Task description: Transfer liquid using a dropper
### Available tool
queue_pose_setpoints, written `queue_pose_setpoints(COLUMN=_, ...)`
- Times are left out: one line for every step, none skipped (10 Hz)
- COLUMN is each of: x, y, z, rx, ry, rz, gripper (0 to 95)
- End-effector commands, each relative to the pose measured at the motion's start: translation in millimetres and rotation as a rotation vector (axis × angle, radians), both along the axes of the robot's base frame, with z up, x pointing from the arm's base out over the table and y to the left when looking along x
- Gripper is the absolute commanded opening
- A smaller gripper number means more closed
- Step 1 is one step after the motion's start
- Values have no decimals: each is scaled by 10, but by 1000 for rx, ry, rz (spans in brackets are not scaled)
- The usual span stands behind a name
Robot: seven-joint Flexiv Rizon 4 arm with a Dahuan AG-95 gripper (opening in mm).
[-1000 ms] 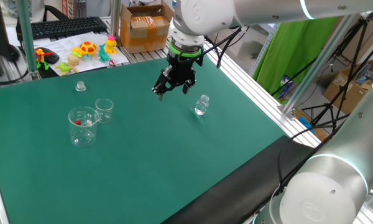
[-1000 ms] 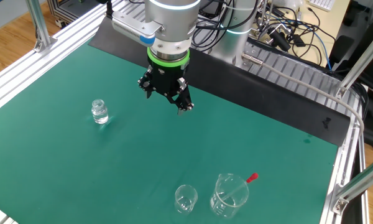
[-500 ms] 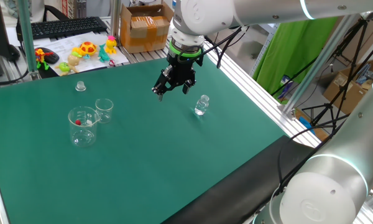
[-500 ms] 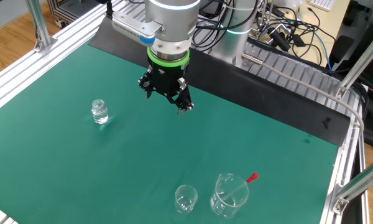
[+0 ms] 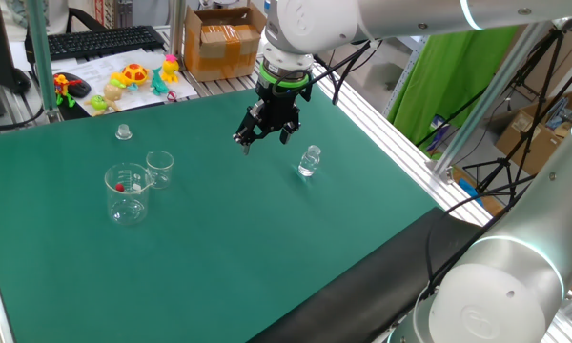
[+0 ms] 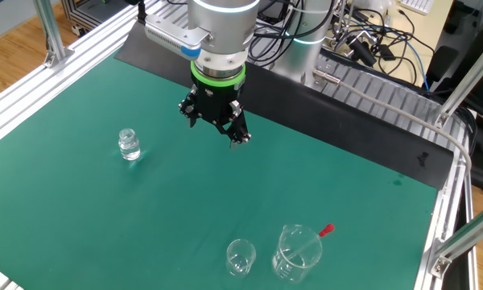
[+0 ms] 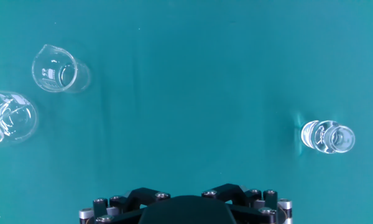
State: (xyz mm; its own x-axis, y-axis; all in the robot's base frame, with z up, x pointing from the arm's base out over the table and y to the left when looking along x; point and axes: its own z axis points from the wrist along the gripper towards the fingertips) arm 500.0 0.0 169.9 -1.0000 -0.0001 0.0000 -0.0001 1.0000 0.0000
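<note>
Dropper [image 6: 307, 240] sits inside the larger glass beaker [image 6: 297, 251], leaning against the rim, red end [image 6: 328, 229] sticking up and out over the lip. In one fixed view only a red bit of it [image 5: 120, 187] shows through the beaker wall [image 5: 127, 193]. A smaller beaker [image 6: 240, 258] stands just beside the larger one, upright; can't tell if the two touch.

Gripper [image 6: 215, 129] is well apart from the dropper, hanging over bare green mat [image 6: 322, 185] about mid-table. Beakers are off to one side of it, the small clear vial [image 6: 129, 145] off to the other, so the claw sits between the two groups and touches neither. Hand view agrees: both beakers [image 7: 55, 70] at the left edge, the larger [image 7: 11, 118] cut off by the frame, vial [image 7: 328, 137] at the right, plain mat straight below. Dropper not discernible in the hand view.

Claw: fingers spread wide, nothing between them. Fingertips aren't visible in the hand view, only the black gripper body [image 7: 186, 205] along the bottom edge.

Pose: wrist vertical, gripper pointing straight down at the mat, held clear above it. Green ring [image 6: 218, 76] above the black finger assembly, white arm link [image 5: 310, 24] coming in from the table's edge.

A small clear cap-like item [image 5: 123, 131] sits on the mat beyond the beakers, near the mat's far edge.
</note>
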Motion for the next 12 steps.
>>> queue_pose_setpoints(x=-3, y=1, z=-1, rx=10, ry=-65, rz=-167, gripper=0)
queue_pose_setpoints(x=-37, y=8, z=-20, rx=11, ry=-66, rz=-167, gripper=0)
queue_pose_setpoints(x=-84, y=19, z=-38, rx=11, ry=-66, rz=-168, gripper=0)
queue_pose_setpoints(x=-105, y=24, z=-46, rx=11, ry=-66, rz=-169, gripper=0)
queue_pose_setpoints(x=-128, y=33, z=-54, rx=10, ry=-68, rz=-174, gripper=0)
queue_pose_setpoints(x=-125, y=36, z=-60, rx=10, ry=-68, rz=-171, gripper=0)
queue_pose_setpoints(x=-118, y=53, z=-76, rx=12, ry=-69, rz=-178, gripper=0)
queue_pose_setpoints(x=-118, y=85, z=-88, rx=12, ry=-69, rz=-190, gripper=0)
queue_pose_setpoints(x=-126, y=138, z=-88, rx=14, ry=-69, rz=-203, gripper=0)
queue_pose_setpoints(x=-132, y=186, z=-90, rx=14, ry=-69, rz=-207, gripper=0)
queue_pose_setpoints(x=-143, y=250, z=-87, rx=14, ry=-69, rz=-211, gripper=0)
queue_pose_setpoints(x=-155, y=314, z=-74, rx=14, ry=-68, rz=-217, gripper=0)
